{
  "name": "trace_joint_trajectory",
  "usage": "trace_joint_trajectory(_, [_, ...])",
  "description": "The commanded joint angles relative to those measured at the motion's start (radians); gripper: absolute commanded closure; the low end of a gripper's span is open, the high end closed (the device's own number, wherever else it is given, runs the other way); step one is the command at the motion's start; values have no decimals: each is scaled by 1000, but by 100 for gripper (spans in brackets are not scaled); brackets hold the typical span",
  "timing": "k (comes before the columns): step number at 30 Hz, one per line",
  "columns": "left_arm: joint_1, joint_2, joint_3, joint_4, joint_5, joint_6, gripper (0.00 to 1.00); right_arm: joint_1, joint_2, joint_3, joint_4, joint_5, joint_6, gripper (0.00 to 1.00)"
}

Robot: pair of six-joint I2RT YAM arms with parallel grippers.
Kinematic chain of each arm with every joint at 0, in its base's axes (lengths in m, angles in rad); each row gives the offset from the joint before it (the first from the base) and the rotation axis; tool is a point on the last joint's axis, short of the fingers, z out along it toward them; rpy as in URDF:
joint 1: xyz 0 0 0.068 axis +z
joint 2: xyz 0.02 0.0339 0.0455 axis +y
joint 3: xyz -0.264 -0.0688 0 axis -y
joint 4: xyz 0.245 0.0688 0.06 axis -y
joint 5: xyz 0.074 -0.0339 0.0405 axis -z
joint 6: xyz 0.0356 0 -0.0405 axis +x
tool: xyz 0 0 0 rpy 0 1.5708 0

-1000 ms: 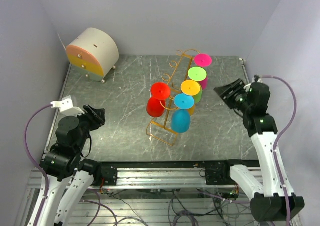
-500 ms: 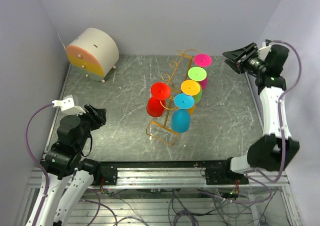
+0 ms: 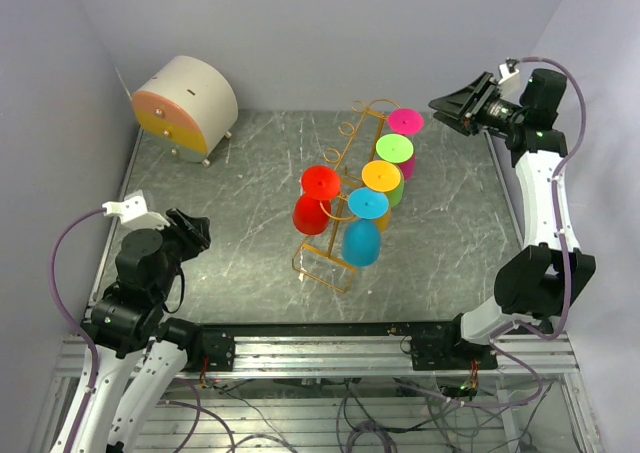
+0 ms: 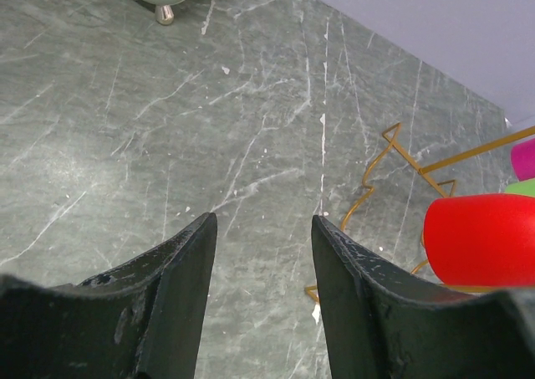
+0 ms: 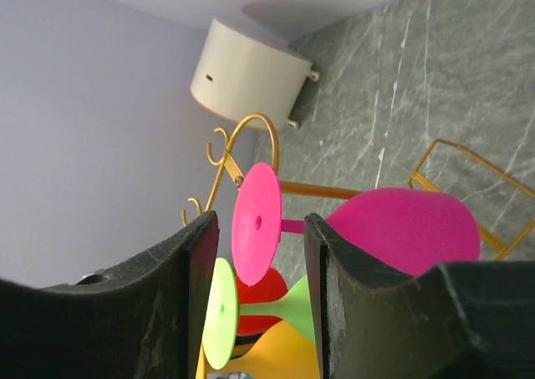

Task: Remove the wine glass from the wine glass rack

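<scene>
wine glass rack (image 3: 322, 269) was golden-orange wire | along its right side, far to near: magenta wine glass (image 3: 405, 121), lime-green wine glass (image 3: 394, 149), yellow wine glass (image 3: 381, 176), cyan wine glass (image 3: 362, 241) | on its left: red wine glass (image 3: 320, 183) | tabletop (image 3: 230, 213) under it was grey-green marble, white-veined | drawer cabinet (image 3: 195, 88) far left of it was cream, with a yellow and salmon front

Right arm (image 3: 540, 188) raised, left arm (image 3: 140, 273) low; both jaws apart.

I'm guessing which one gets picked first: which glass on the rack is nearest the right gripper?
The pink glass at the far end of the rack; the right gripper hovers beside it, and the other glasses hang farther off.
</scene>
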Motion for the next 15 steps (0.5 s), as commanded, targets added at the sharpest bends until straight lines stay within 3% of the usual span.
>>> trace_joint_trajectory(1, [-10,-5,12,-4,-27,-9,40,43,19,20,-73,5,-79,55])
trace_joint_trajectory(15, [-10,4,15,-13,-39,-16,40,81,36,-6,-96,17,-124,57])
